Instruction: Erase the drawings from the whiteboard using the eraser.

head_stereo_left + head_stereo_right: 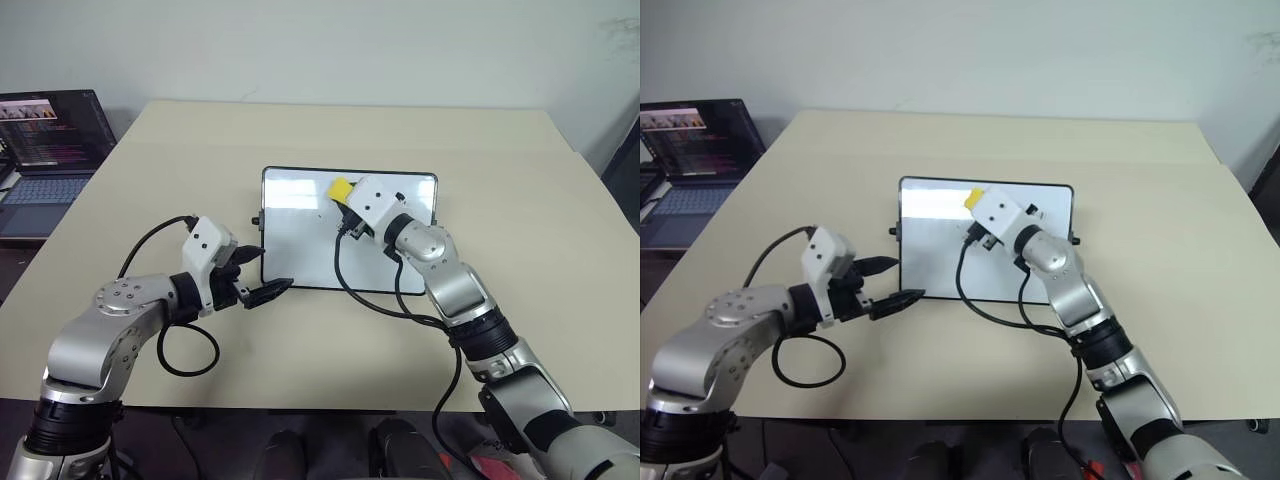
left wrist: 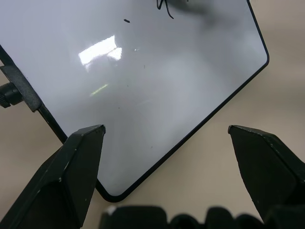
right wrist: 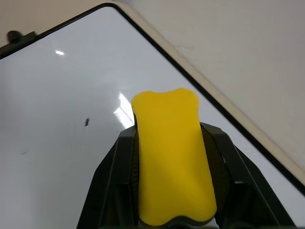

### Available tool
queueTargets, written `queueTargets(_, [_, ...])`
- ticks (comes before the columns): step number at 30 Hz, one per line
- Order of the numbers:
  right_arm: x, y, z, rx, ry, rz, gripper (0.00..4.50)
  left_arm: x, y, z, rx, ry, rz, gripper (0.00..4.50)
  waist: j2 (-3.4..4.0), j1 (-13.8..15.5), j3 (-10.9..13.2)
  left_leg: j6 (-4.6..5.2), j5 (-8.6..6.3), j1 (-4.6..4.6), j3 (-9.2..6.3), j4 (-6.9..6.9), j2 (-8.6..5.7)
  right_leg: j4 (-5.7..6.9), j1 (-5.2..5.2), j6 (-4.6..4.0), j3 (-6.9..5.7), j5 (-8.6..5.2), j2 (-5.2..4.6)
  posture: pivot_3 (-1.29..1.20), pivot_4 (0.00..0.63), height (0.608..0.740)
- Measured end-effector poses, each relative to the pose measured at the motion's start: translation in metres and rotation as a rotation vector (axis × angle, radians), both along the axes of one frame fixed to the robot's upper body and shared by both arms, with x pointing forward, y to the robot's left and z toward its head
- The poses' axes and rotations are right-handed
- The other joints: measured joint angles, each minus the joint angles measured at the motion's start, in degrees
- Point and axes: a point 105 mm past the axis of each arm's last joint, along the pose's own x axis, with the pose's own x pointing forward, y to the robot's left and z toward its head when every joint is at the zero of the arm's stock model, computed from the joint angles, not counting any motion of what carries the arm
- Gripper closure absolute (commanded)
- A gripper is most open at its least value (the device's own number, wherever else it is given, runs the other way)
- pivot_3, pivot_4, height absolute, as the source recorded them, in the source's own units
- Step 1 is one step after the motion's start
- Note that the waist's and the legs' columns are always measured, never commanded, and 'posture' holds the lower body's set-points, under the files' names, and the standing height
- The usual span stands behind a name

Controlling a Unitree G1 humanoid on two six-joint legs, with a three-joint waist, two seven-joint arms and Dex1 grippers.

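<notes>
The whiteboard (image 1: 300, 240) lies flat in the middle of the beige table. My right gripper (image 1: 346, 200) hovers over its far middle part, shut on the yellow eraser (image 1: 341, 188), which sticks out between the fingers (image 3: 112, 181). The right wrist view looks along the eraser (image 3: 171, 157) onto the board; a small dark speck (image 3: 87, 122) of the drawings lies beside it. My left gripper (image 1: 262, 272) is open and straddles the board's near left corner (image 2: 114, 193). Thin dark strokes (image 2: 164, 7) and a dot (image 2: 127, 20) mark the white surface farther in.
An open dark laptop (image 1: 45, 150) stands on a lower surface off the table's left edge. A black cable (image 1: 345, 275) hangs from my right wrist across the board's near edge. Bare tabletop (image 1: 530, 220) surrounds the board on all sides.
</notes>
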Motion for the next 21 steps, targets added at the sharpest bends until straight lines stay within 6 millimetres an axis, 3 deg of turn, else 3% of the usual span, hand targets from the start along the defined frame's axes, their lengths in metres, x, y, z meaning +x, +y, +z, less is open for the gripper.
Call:
queueTargets(4, [-0.021,0.019,-0.027,-0.075,0.084,0.122,3.06,0.0,0.002,-0.002,0.002,-0.001,0.003,0.0,0.0,-0.07,0.0,0.0,0.0,0.01,0.0,0.01,0.01,0.02,0.0,0.0,0.0,0.0,0.0,0.0,0.15,0.74])
queueTargets(9, [-0.027,0.026,-0.036,-0.118,0.119,0.166,3.06,0.0,0.002,-0.002,0.007,-0.011,-0.008,0.0,0.0,-0.03,0.0,0.0,0.0,0.01,-0.02,0.02,0.0,0.02,0.0,0.0,-0.02,0.0,0.0,0.0,0.15,0.74])
queueTargets(13, [-0.024,0.029,-0.031,-0.088,0.099,0.14,3.06,0.001,0.003,-0.003,0.007,-0.007,-0.004,0.0,0.0,-0.05,0.0,0.0,0.0,0.01,-0.01,0.02,0.0,0.03,-0.01,0.0,-0.01,0.0,0.0,0.0,0.15,0.74])
queueTargets(18, [-0.003,0.018,-0.003,-0.025,-0.002,0.028,3.06,0.001,0.003,-0.003,0.008,-0.006,-0.004,0.0,0.0,0.06,0.01,0.0,0.0,-0.03,-0.04,0.01,-0.01,-0.01,-0.01,0.0,-0.03,0.0,0.0,0.0,0.15,0.74])
queueTargets(21, [0.001,0.017,0.003,0.006,-0.025,-0.002,3.06,0.001,0.003,-0.003,0.008,-0.007,-0.004,0.0,0.01,0.04,0.01,0.0,0.0,-0.04,-0.03,-0.02,0.01,-0.04,-0.02,0.0,-0.02,0.0,0.0,0.0,0.15,0.74])
